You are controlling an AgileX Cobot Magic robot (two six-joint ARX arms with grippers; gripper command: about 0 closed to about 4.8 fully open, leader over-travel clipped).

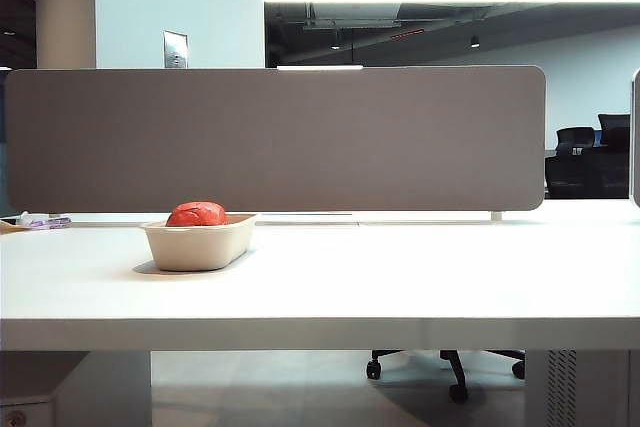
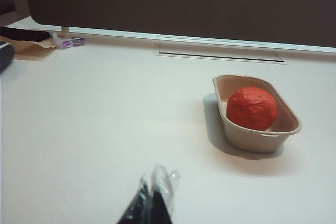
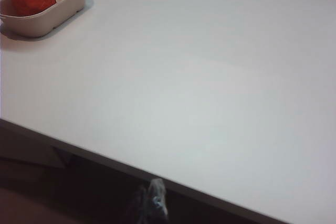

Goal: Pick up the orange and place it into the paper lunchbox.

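Orange (image 2: 251,108) in paper lunchbox (image 2: 233,129) — well apart from both closed end effectors, left (image 2: 152,198) and right (image 3: 152,203)

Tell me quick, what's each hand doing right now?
Left hand: closed, holding nothing, above the white table.
Right hand: closed, empty, beyond the table's edge.

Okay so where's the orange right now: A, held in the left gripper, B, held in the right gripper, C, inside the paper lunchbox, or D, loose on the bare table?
C: the orange sits inside the paper lunchbox, while the left gripper and the right gripper are both shut, empty and well away from it.
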